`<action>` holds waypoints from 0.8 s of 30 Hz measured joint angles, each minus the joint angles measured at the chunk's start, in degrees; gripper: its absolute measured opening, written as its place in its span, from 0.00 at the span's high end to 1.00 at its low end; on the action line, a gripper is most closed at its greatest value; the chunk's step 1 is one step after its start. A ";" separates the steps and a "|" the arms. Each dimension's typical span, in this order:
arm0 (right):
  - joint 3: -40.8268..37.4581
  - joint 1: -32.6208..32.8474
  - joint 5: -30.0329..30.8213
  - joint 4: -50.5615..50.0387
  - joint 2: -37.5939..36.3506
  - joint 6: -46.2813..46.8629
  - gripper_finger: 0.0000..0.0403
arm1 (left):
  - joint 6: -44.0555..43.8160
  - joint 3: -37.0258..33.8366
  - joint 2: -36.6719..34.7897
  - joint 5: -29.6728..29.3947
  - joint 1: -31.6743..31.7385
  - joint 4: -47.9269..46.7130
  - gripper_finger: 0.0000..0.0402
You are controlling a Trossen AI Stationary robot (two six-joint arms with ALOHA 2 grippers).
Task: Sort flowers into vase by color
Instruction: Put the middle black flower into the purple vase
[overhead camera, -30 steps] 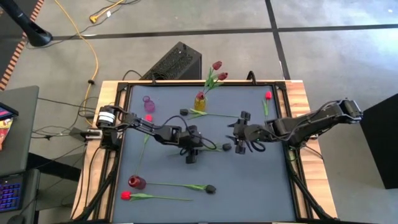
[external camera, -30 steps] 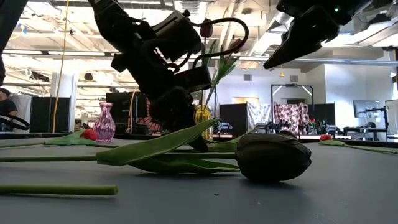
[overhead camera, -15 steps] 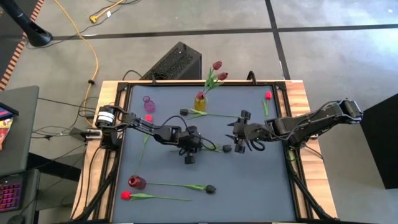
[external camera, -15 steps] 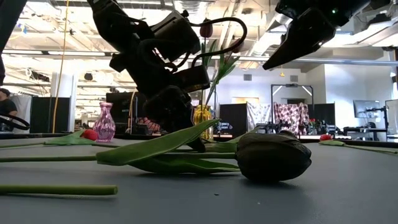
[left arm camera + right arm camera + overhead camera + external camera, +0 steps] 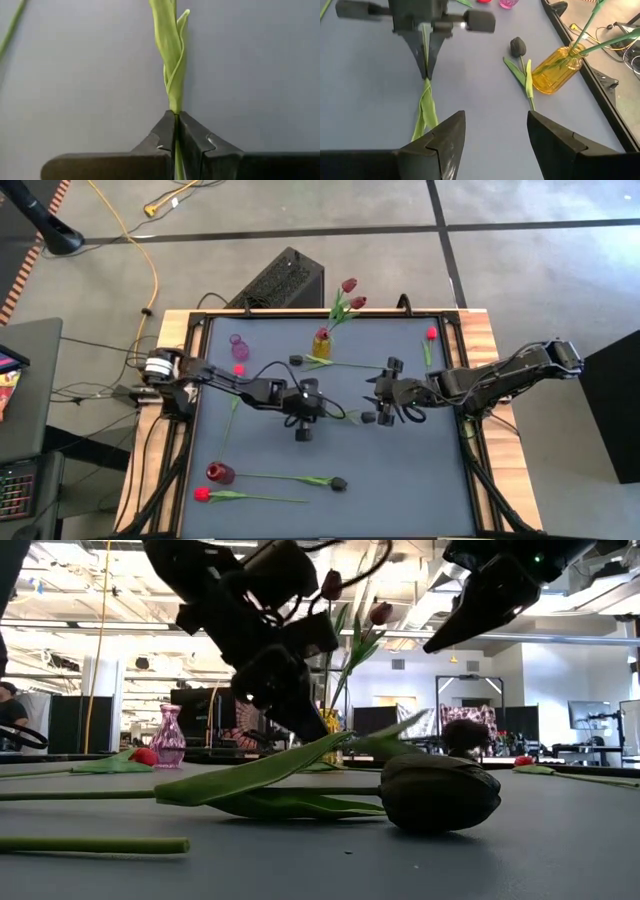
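Observation:
My left gripper (image 5: 312, 408) is at mid-table, shut on the green stem of a dark-headed tulip (image 5: 365, 418). The tulip's head (image 5: 462, 732) shows above the table in the low view. My right gripper (image 5: 378, 405) hovers open just right of that head, fingers (image 5: 445, 135) wide apart and touching nothing. A yellow vase (image 5: 321, 343) at the far middle holds two maroon tulips (image 5: 349, 285). A pink vase (image 5: 239, 345) stands far left and a red vase (image 5: 219, 473) near left. Other tulips lie flat on the table. My left gripper pinches the tulip's thin stem (image 5: 176, 116) between its two fingertips, just behind the folded leaf (image 5: 170, 50). The fingers slant down from the table's left, and the stem runs on beyond them the way they point. The leaf and head hang off the table, near level.
Loose tulips: a dark one (image 5: 296, 360) by the yellow vase, red ones at the far right (image 5: 431, 333) and left (image 5: 238, 369), a dark one (image 5: 339, 483) and a red one (image 5: 201, 494) near the front. A raised black rim (image 5: 470, 440) bounds the mat.
My left gripper has shut on the tulip's stem, then risen a little. The tulip's leaf and dark head have come up off the table and now show above the nearer flower in the low view.

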 joint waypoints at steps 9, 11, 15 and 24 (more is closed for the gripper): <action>0.00 0.36 8.68 0.14 -1.73 -1.34 0.41 | 0.10 -7.85 -12.35 -0.16 0.25 6.21 1.00; 0.02 0.90 12.61 0.15 -2.91 -0.87 0.41 | -0.07 -10.67 -16.09 -0.14 0.76 6.69 1.00; 0.02 2.52 16.42 -0.14 -4.97 -0.25 0.41 | -1.15 -17.51 -23.88 0.25 2.08 10.49 1.00; 0.02 3.80 16.54 -0.01 -4.93 0.14 0.41 | -0.92 -32.24 -43.64 9.54 6.32 33.00 1.00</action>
